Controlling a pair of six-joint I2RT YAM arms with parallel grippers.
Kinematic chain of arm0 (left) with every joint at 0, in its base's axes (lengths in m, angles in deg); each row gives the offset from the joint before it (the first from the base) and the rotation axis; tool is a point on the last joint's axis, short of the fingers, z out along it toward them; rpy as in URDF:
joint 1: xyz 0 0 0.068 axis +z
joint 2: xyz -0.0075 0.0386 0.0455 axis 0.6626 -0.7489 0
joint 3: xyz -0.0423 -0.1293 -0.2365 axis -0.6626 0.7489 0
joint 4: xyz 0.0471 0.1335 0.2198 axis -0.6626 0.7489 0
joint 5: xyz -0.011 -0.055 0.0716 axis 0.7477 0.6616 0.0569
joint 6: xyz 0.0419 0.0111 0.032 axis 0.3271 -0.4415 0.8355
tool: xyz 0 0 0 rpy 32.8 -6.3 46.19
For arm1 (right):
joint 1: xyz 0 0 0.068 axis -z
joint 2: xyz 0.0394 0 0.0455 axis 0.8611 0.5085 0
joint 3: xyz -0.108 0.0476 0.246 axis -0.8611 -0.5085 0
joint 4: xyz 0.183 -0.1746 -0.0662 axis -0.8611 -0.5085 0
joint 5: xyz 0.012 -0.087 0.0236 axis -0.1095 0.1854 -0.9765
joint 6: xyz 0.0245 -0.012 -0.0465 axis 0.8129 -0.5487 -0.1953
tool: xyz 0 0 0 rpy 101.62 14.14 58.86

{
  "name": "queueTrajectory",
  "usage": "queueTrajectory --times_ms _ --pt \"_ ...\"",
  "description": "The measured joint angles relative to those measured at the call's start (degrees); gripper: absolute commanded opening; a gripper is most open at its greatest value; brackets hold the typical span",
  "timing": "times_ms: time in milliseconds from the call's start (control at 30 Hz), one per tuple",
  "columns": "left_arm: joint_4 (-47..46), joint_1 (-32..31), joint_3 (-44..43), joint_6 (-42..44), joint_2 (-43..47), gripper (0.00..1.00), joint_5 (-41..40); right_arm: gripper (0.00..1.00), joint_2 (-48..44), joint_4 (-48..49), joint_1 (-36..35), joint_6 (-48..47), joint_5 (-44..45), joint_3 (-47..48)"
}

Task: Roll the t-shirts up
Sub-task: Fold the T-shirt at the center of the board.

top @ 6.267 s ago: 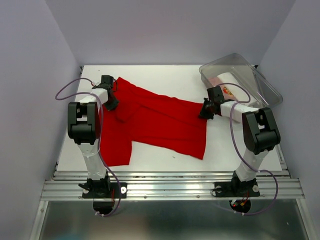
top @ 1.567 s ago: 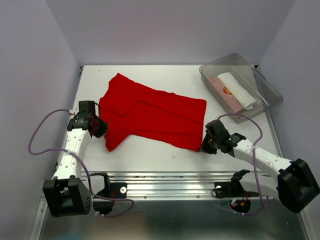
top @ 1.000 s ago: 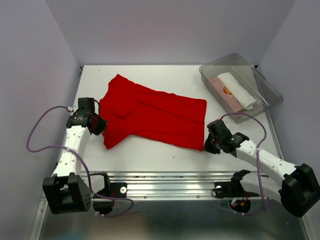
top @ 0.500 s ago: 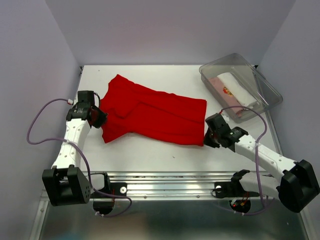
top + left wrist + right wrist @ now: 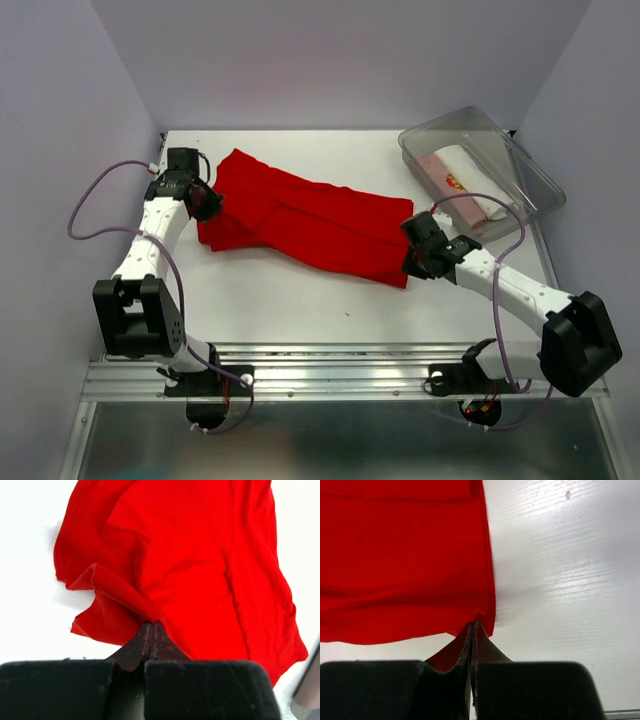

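Note:
The red t-shirt (image 5: 305,222) lies across the middle of the white table, its near edge folded back over itself. My left gripper (image 5: 205,200) is shut on the shirt's left edge; the left wrist view shows the jaws (image 5: 151,626) pinching a fold of red cloth (image 5: 190,565). My right gripper (image 5: 408,258) is shut on the shirt's near right corner; the right wrist view shows the jaws (image 5: 473,625) pinching the red hem (image 5: 400,560). A white shirt (image 5: 472,178) and a pale pink one (image 5: 447,185) with a red print lie in the tub.
A clear plastic tub (image 5: 520,165) stands at the back right of the table (image 5: 300,300). Purple cables loop beside both arms. A metal rail (image 5: 340,375) runs along the near edge. Walls close in on the left, back and right.
Both grippers have lifted the shirt's edges up from the table. The shirt has become a narrower folded band. Both stay shut on the cloth.

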Motion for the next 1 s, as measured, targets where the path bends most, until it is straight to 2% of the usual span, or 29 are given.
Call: queueTrajectory --times_ms 333,900,933,967,1000 --pt "-1.7 -1.7 -7.1 1.6 -8.7 0.00 -0.7 0.01 4.9 0.5 5.7 -3.7 1.7 2.9" --pt "-4.6 -3.1 -12.1 3.9 -19.6 0.00 -2.4 0.03 11.6 4.7 8.6 -6.3 2.1 4.9" --pt "-4.7 -3.1 -12.4 4.1 -20.0 0.01 -2.6 0.06 12.0 5.1 8.8 -6.5 2.1 4.9" --pt "-4.9 -3.1 -12.8 4.3 -20.5 0.08 -2.6 0.17 12.5 5.6 9.0 -6.6 2.1 5.0" --pt "-5.1 -3.1 -13.2 4.6 -21.0 0.19 -2.7 0.21 12.7 5.9 9.2 -6.7 2.1 5.0"
